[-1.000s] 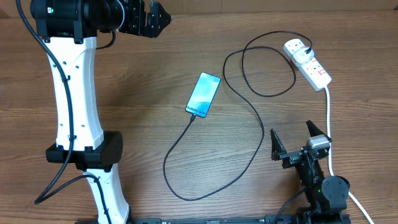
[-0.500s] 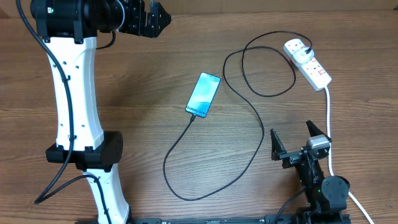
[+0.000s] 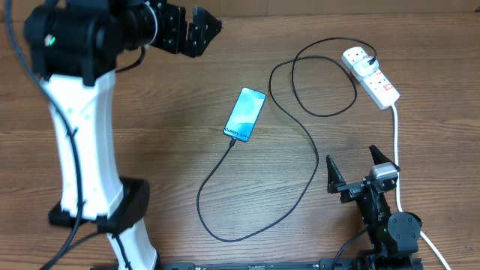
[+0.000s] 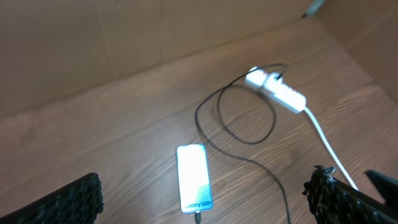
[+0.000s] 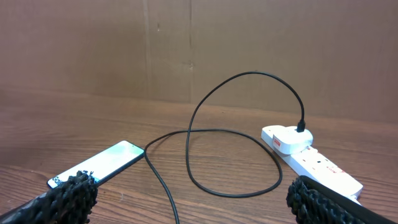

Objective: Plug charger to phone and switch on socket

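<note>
left gripper [image 3: 204, 30] and right gripper [image 3: 352, 166] were seen wide open, empty; cable [image 3: 300, 127] could be snagged and pulled off phone [image 3: 245, 114] near socket [image 3: 379, 84].

A light blue-teal gradient with dark lettering is shown on the phone [image 3: 245, 114]. The charger cable [image 3: 199, 199] is coloured black, the power strip [image 3: 377, 82] white, marked red. The table [image 3: 165, 150] is grained brown.
</note>
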`<state>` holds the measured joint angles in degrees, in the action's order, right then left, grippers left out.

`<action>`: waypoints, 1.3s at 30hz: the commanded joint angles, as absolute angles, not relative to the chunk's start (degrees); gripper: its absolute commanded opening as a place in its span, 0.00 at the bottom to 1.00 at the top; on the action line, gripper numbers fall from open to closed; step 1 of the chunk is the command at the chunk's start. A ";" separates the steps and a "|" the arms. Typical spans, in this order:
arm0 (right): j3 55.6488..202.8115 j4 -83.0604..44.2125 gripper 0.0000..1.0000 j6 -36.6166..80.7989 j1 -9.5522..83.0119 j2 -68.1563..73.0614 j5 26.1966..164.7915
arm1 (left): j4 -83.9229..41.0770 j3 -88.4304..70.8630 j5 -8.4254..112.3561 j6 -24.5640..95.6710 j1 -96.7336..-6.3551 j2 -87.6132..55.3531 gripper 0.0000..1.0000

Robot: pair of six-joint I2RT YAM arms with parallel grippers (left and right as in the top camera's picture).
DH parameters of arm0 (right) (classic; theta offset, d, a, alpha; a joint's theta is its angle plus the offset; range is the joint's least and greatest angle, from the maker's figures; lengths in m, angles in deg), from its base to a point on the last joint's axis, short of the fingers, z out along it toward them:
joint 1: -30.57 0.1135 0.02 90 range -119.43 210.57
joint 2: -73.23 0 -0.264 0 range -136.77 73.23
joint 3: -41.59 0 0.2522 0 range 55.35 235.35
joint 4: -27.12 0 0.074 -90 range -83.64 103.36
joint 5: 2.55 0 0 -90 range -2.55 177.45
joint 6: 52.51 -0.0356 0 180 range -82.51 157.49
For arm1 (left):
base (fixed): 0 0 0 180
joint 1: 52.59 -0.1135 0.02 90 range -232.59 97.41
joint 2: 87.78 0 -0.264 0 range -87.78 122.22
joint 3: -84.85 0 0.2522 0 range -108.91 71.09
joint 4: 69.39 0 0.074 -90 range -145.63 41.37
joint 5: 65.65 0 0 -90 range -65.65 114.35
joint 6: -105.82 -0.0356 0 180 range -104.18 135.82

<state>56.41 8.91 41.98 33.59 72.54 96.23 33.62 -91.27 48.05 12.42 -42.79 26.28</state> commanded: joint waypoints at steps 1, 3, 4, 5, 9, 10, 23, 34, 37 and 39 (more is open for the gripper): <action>55.85 9.20 1.00 41.63 33.33 73.06 96.07 | 33.27 -91.49 47.70 11.52 -42.31 22.39 1.00; 55.85 9.20 1.00 41.63 33.33 73.06 96.07 | 33.56 -91.49 47.66 11.52 -42.33 21.28 1.00; 55.85 9.20 1.00 41.63 33.33 73.06 96.07 | 34.78 -91.49 47.73 11.54 -42.33 20.78 1.00; 55.85 9.20 1.00 41.63 33.33 73.06 96.07 | 36.57 -91.49 47.75 11.63 -42.33 20.14 1.00; 55.85 9.20 1.00 41.63 33.33 73.06 96.07 | 41.19 -91.38 48.10 13.03 -41.98 18.79 1.00; 55.85 9.20 1.00 41.63 33.33 73.06 96.07 | 41.16 -91.05 48.14 13.05 -41.72 18.48 1.00; 55.85 9.20 1.00 41.63 33.33 73.06 96.07 | 41.16 -73.92 44.69 12.81 -39.05 11.70 1.00; 55.85 9.20 1.00 41.63 33.33 73.06 96.07 | 37.43 -55.97 41.21 12.81 -39.07 0.32 1.00; 55.85 9.20 1.00 41.63 33.33 73.06 96.07 | 34.13 -48.78 41.23 12.81 -39.07 -3.90 1.00; 55.85 9.20 1.00 41.63 33.33 73.06 96.07 | 31.92 -42.68 40.88 12.83 -39.07 -7.31 1.00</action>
<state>56.41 8.94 41.98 33.59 72.54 96.20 33.95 -49.96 41.87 12.48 -39.42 -2.59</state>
